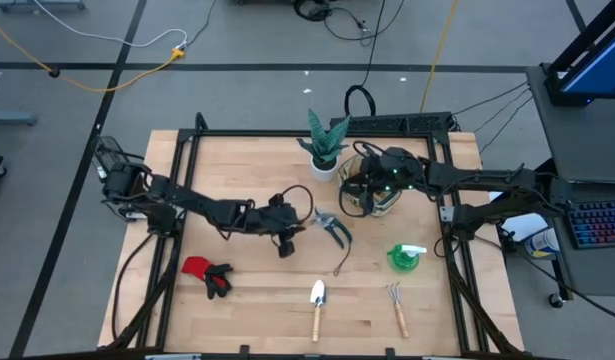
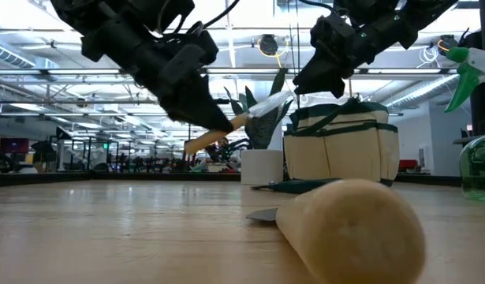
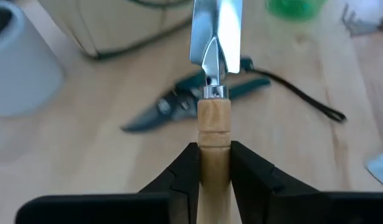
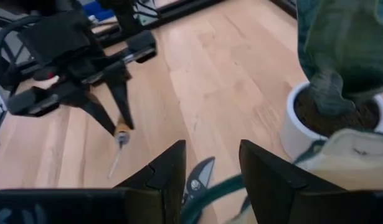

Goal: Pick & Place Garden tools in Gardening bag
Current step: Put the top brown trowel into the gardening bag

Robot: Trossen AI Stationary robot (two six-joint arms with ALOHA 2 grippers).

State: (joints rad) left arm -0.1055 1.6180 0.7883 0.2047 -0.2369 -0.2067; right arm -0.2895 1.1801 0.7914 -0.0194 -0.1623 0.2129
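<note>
My left gripper (image 1: 290,222) is at the table's middle, shut on a wooden-handled trowel (image 3: 214,118) held above the wood. The trowel's metal blade (image 2: 267,106) points toward the beige gardening bag (image 2: 345,150). The bag (image 1: 375,195) stands upright at the far right, next to the potted plant. My right gripper (image 4: 213,168) is open over the bag's rim (image 4: 347,155). Dark pruning shears (image 1: 333,231) lie flat between the two grippers. Red-and-black gloves (image 1: 207,275), a second trowel (image 1: 317,303), a small rake (image 1: 397,308) and a green spray bottle (image 1: 407,257) rest on the table nearer the front. My left gripper pinches the trowel's wooden handle (image 3: 214,134) between its two fingers, a little behind the metal collar. The fingers come from the table's left, slanting down. The trowel is lifted clear of the table and tilted, blade end higher, handle end (image 2: 196,143) lower. My right gripper: I cannot tell whether it touches the bag.
A green plant in a white pot (image 1: 325,160) stands just left of the bag. A dark cord (image 1: 343,262) trails from the shears. Black frame rails (image 1: 452,240) border the table. Bare wood lies at the far left (image 1: 237,170).
</note>
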